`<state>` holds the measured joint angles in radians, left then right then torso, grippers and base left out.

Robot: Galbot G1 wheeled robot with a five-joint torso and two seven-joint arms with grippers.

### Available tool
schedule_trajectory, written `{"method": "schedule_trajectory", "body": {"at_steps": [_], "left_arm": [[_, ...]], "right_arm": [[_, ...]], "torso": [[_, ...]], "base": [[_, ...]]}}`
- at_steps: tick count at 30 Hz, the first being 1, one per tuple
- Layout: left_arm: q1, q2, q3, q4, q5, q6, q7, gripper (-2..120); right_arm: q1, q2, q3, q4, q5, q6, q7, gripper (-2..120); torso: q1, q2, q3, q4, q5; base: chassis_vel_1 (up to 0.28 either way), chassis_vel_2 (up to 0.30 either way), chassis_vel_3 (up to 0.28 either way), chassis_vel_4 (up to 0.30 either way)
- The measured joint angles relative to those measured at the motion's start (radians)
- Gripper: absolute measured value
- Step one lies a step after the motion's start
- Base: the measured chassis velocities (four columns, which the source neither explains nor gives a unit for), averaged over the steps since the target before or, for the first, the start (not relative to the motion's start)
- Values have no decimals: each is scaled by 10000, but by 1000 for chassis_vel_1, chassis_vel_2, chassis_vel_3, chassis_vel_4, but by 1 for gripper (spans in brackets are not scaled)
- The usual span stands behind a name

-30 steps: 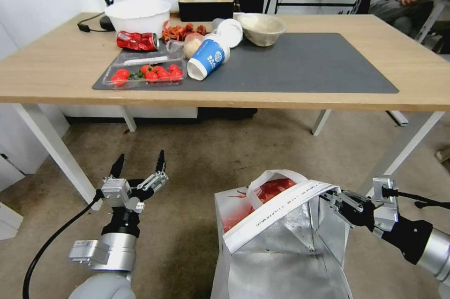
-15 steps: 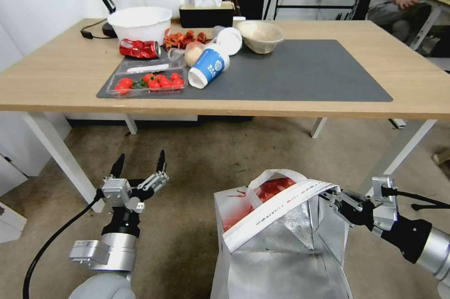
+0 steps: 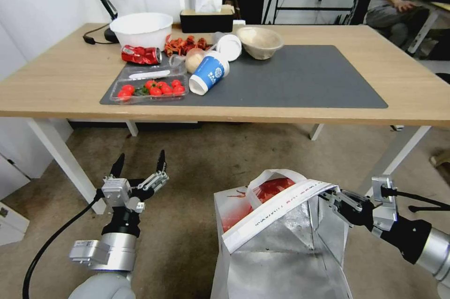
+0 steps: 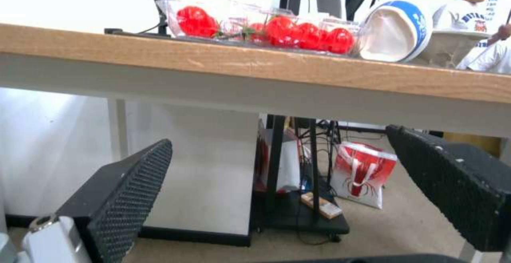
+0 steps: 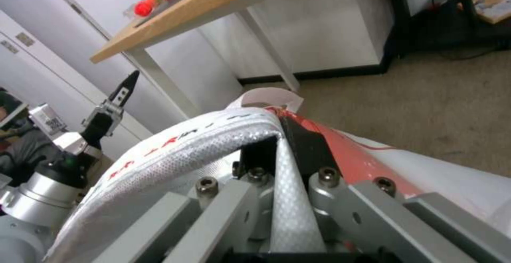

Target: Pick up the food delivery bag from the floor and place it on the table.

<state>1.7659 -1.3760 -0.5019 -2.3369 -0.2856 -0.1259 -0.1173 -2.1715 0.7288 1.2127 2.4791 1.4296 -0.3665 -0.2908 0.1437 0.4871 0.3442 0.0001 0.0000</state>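
The food delivery bag (image 3: 276, 242) stands open in front of me, silver foil inside, its red-and-white face (image 5: 373, 155) turned toward the table. Its base is cut off at the head view's lower edge. My right gripper (image 3: 333, 198) is shut on the bag's foil-lined rim at the bag's right. My left gripper (image 3: 139, 164) hangs open and empty above the floor (image 3: 211, 158), left of the bag and apart from it. The table (image 3: 61, 83) with its dark grey mat (image 3: 300, 78) stretches across ahead, above both grippers.
On the mat's left part lie a tomato tray (image 3: 150, 90), a tipped blue cup (image 3: 208, 71), a crushed can (image 3: 140, 54) and bowls (image 3: 259, 41); its right part is bare. White table legs (image 3: 61, 158) stand at left and right. Another red-and-white bag (image 4: 365, 171) sits beyond the table.
The table sits lower in the head view than before, so the camera has moved. Both grippers and the bag keep their places in the picture, and the right grip on the rim holds.
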Motion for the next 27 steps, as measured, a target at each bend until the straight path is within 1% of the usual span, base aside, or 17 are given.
{"method": "schedule_trajectory", "body": {"at_steps": [6,10,15,19,20,27], "left_arm": [[7,-14,5,-34,0,40,23,100],[26,-28,-1,-42,10,40,41,100],[29,-38,-4,-44,19,36,41,100],[32,-44,-8,-51,33,29,40,100],[32,-44,-8,-51,33,29,40,100],[24,-57,-4,-51,53,23,39,100]], "right_arm": [[66,6,-78,-11,-4,-1,1,0],[103,18,-179,-12,-45,-2,1,0],[143,17,-231,-15,-66,-6,0,0],[155,-5,-252,-13,-83,-10,7,0],[155,-5,-252,-13,-83,-10,7,0],[154,-22,-255,-12,-91,-16,9,0]], "torso": [[80,214,131,0,-1],[158,426,266,0,0],[208,562,351,0,0],[297,793,493,0,0],[297,793,493,0,0],[431,1129,692,-1,0]], "base": [[0,0,0,0],[0,0,0,0],[0,0,0,0],[0,0,0,0],[0,0,0,0],[0,0,0,0]]}}
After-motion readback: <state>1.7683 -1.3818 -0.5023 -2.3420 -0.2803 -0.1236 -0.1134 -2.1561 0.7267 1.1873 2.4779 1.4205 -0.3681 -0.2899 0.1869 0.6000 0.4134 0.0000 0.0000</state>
